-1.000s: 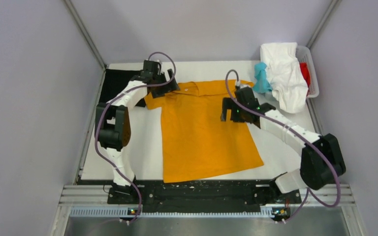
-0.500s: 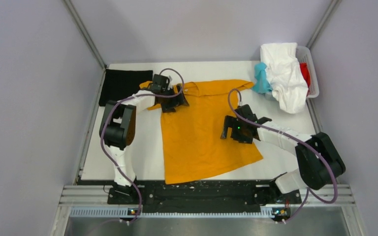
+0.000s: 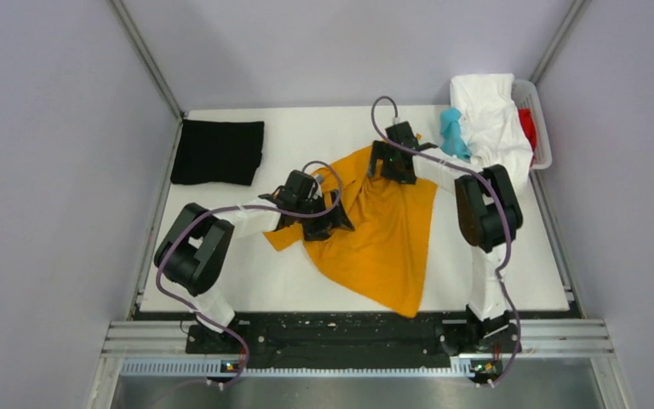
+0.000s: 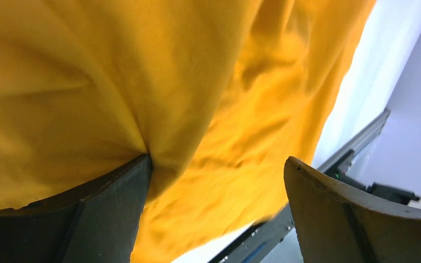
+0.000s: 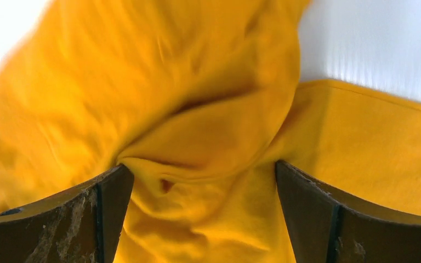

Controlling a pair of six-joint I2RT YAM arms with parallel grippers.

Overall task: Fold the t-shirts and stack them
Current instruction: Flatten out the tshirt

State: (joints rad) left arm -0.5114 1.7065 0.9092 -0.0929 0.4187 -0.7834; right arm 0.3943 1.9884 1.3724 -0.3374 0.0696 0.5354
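The mustard-orange t-shirt [image 3: 387, 234] lies bunched and twisted on the white table, running diagonally from the far middle to the near edge. My left gripper [image 3: 327, 218] is on its left part; in the left wrist view it [image 4: 216, 164] is open with orange cloth [image 4: 142, 82] draped over the left finger. My right gripper [image 3: 389, 170] is on the shirt's far end; in the right wrist view it [image 5: 202, 167] is open with a bunched fold of the cloth [image 5: 203, 142] between the fingers. A folded black t-shirt [image 3: 219, 152] lies at the far left.
A white basket [image 3: 542, 128] at the far right corner holds a white shirt [image 3: 494, 128], a teal one [image 3: 451, 132] and a red one [image 3: 527, 126]. Grey walls enclose the table. A black rail [image 3: 349, 328] runs along the near edge.
The orange shirt went from flat to bunched and turned diagonal. My left gripper moved from the collar toward the near middle. My right arm swung to the shirt's far end.
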